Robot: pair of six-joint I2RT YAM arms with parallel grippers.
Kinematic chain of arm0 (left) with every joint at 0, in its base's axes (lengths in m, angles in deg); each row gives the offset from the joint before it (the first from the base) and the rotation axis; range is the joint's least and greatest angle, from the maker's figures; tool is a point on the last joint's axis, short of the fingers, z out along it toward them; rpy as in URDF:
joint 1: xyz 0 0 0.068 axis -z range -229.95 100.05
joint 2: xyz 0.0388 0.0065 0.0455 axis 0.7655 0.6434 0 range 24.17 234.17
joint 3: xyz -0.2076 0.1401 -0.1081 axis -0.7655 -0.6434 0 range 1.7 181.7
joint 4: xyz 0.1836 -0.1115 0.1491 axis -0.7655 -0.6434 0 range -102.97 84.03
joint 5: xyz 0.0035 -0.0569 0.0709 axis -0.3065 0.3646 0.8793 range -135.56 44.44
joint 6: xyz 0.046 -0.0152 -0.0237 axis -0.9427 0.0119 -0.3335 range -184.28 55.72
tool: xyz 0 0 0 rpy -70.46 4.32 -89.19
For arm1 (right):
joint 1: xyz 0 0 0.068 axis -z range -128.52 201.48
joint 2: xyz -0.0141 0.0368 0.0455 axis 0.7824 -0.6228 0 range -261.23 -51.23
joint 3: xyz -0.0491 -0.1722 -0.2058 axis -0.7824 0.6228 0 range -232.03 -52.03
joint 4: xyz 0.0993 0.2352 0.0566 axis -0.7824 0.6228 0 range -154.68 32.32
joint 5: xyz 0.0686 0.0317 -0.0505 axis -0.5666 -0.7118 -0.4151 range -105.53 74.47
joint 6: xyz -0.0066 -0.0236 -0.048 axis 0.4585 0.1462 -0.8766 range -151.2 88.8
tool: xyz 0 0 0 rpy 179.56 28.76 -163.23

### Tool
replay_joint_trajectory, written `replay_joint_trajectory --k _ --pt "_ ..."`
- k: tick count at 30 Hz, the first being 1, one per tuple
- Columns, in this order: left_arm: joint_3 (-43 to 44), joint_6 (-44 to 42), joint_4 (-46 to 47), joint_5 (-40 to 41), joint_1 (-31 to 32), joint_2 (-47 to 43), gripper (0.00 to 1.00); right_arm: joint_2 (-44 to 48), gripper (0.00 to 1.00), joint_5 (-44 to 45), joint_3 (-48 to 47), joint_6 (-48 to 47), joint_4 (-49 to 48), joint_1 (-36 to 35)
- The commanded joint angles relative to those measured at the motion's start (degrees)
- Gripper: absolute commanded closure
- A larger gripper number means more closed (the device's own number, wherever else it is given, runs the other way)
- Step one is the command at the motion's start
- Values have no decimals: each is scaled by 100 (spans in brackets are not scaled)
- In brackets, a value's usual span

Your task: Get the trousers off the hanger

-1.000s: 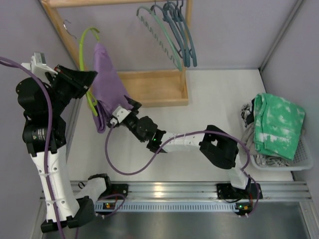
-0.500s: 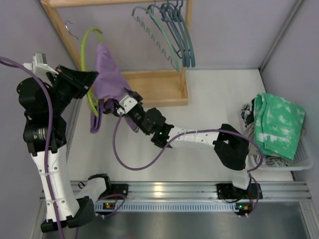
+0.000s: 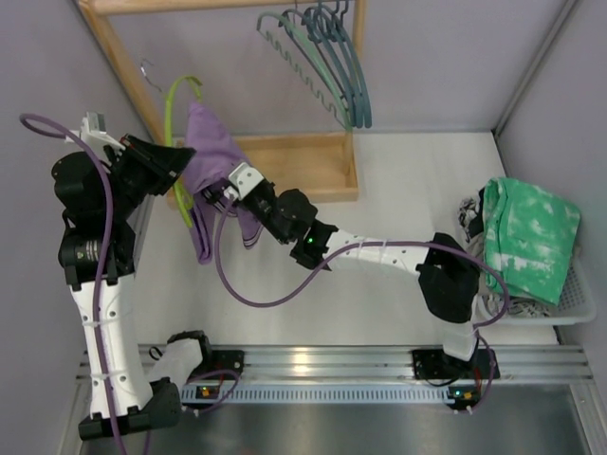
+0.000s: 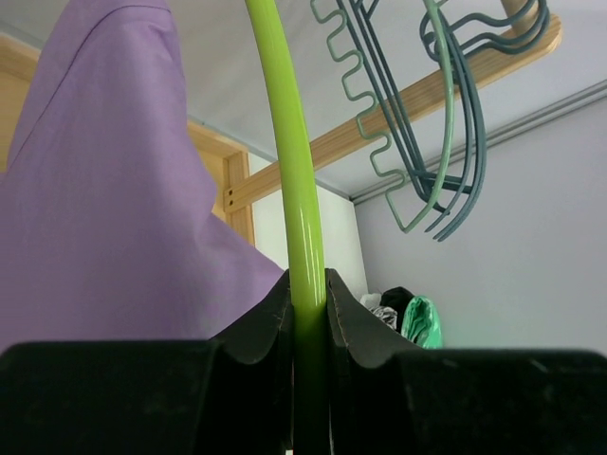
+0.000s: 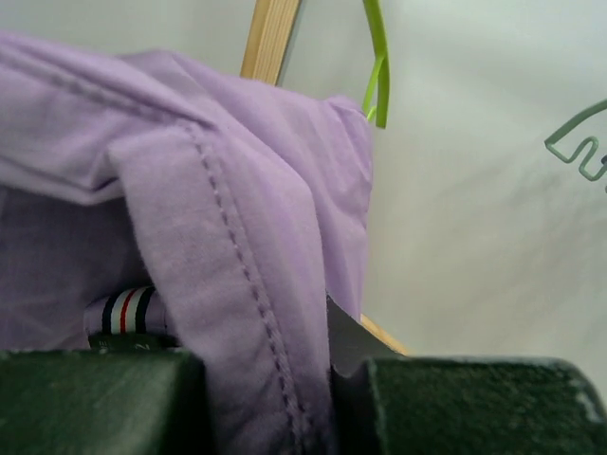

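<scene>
**Q:** What does each tool hold?

**A:** The left gripper has its jaws narrow, clamped on the rod of the lime-green hanger, which rises straight up from between them. The right gripper, just beside it, is pinched on a stitched hem of the lilac trousers.

**Q:** Where are the garments?

**A:** The lilac trousers drape over the hanger, above the right gripper. The mint-green trousers lie on the laundry basket, well apart to its right.
</scene>
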Motion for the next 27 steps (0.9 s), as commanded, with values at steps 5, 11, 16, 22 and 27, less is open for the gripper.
replay_joint_trajectory --k 5,11,16,22,27 --pt "-587 -329 648 -36 14 -404 100 848 100 -154 -816 93 -177 35" --pt "-1158 -470 595 140 14 -536 100 1033 100 -171 -1361 198 104 35" --pt "-1571 -505 604 202 5 -580 100 1147 100 -180 -1835 198 236 35" --pt "-1966 -567 551 360 14 -685 100 1262 100 -154 -2275 181 333 44" --pt "-2266 -646 463 413 14 -756 100 1411 100 -171 -2459 111 430 53"
